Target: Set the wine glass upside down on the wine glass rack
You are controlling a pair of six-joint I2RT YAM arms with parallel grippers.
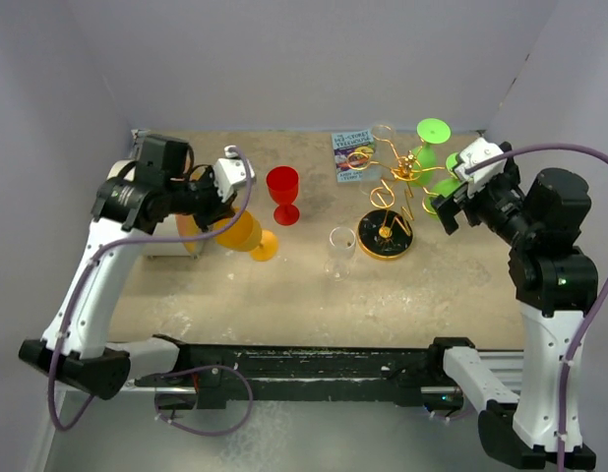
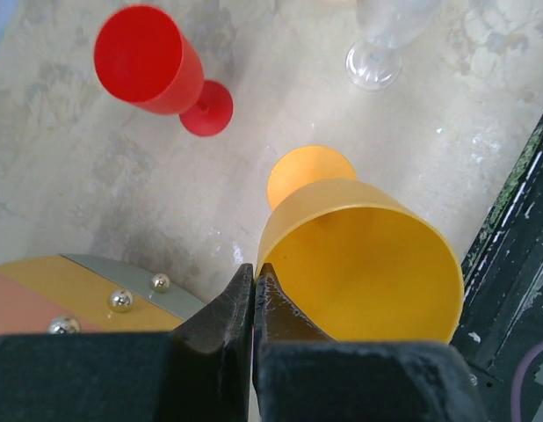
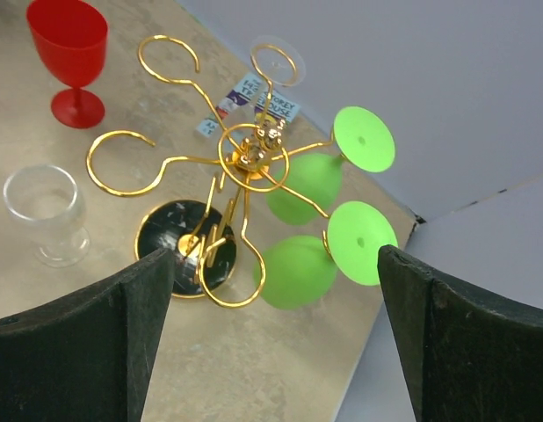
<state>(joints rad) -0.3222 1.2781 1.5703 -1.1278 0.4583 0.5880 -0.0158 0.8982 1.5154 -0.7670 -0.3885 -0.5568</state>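
My left gripper (image 1: 222, 209) is shut on the rim of an orange wine glass (image 1: 241, 234). The glass is tipped on its side, its foot towards the table's middle. In the left wrist view the fingertips (image 2: 270, 280) pinch the rim of the orange glass (image 2: 368, 264), one inside the bowl. The gold wire wine glass rack (image 1: 388, 177) stands on a round black base (image 1: 385, 236) at the right. Two green glasses (image 3: 298, 268) hang upside down on its right arms. My right gripper (image 3: 276, 255) is open and empty, just right of the rack (image 3: 249, 158).
A red glass (image 1: 282, 189) stands upright at the back middle. A clear glass (image 1: 340, 250) stands left of the rack's base. A leaflet (image 1: 351, 153) lies at the back. A round studded orange object (image 2: 69, 294) lies under my left wrist. Grey walls enclose the table.
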